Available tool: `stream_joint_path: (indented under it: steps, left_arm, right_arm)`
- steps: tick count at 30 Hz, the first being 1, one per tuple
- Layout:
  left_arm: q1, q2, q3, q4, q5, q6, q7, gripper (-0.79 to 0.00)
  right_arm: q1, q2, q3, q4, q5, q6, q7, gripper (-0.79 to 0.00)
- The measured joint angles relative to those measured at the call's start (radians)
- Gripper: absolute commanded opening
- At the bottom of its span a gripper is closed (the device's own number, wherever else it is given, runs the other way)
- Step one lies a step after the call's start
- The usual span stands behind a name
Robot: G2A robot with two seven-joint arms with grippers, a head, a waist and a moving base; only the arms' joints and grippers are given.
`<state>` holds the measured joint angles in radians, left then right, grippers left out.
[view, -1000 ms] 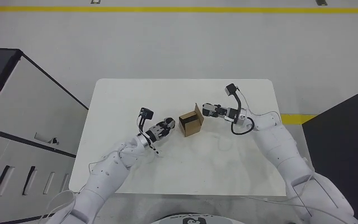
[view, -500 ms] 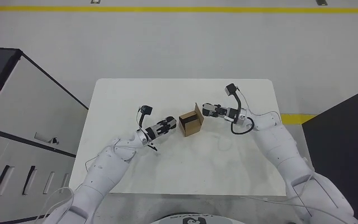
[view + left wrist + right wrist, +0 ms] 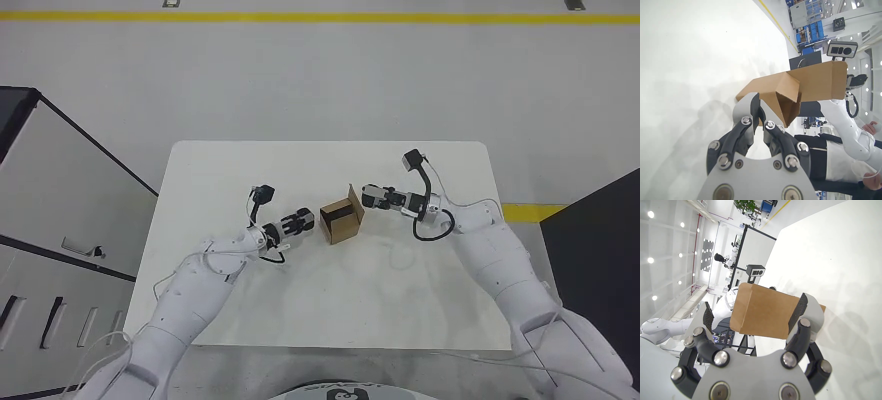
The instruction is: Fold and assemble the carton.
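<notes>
Left hand [image 3: 308, 221] has slid up, narrow, against the carton [image 3: 340, 221]; right hand [image 3: 366, 195] spread wide just beside it.

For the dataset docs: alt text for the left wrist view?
A partly folded brown carton sits on the white table, one end open. The closed left end effector is right at its near edge; the right arm stands behind the carton.

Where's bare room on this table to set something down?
Bare: the table strip beyond the carton, and the near stretch between the arms. Crowded: the middle, where left claw and right claw flank the carton.
</notes>
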<state>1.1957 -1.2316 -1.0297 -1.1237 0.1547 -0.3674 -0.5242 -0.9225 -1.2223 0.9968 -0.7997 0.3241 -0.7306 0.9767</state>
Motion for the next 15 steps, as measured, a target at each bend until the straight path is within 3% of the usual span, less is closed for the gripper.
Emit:
stream_joint_path:
  steps: [7, 15]
  left_arm:
    - [-0.015, -0.006, 0.006, 0.03, -0.067, 0.013, -0.056, -0.785]
    - [-0.013, -0.008, 0.008, 0.028, -0.069, 0.008, -0.044, -0.785]
  right_arm:
    - [0.016, 0.005, -0.016, -0.057, -0.102, 0.124, -0.003, 0.0]
    - [0.023, 0.008, -0.011, -0.071, -0.131, 0.138, -0.017, 0.0]
